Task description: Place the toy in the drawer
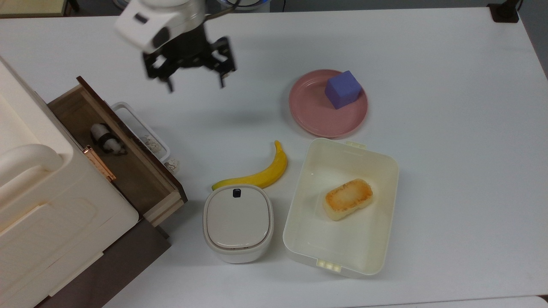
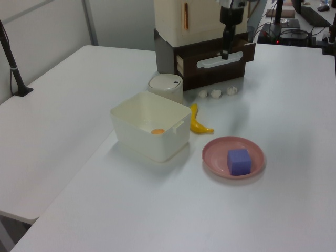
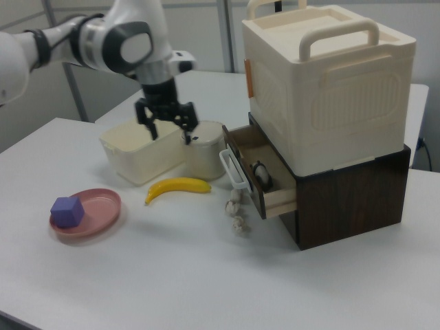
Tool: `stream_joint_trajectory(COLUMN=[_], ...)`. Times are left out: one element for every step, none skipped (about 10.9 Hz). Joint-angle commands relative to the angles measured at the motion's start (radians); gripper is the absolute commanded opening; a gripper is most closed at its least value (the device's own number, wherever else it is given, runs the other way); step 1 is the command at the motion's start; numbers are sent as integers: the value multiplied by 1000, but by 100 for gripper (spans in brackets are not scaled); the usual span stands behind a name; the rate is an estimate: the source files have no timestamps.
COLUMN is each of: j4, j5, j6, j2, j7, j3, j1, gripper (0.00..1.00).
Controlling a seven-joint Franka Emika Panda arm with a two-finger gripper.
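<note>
The toy point(image 1: 104, 138) is lying on its side inside the open drawer point(image 1: 141, 179), its long axis running from the top view's upper left to lower right, pale end toward the lower right. The claw point(image 1: 193, 87) is hanging empty above the bare tabletop point(image 1: 449, 128), fingers spread wide, well apart from the drawer.
</note>
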Motion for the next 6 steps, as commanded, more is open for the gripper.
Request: stream_joint_trajectory(j4=[-50,-61,-59,-59,-59,-61], j5=[-111,-131,-133,-132,-129,-129], j6=[-135,-147,-161,-176,-175,-172], j2=[-101,-121,-125,-128,-129,-129], j7=[292,342,344,339,338,336], j3=[329,397,404,404,405,405], j1=[-222,-268,-272,-275,-282,-281], gripper=[100,100,100,100,100,100])
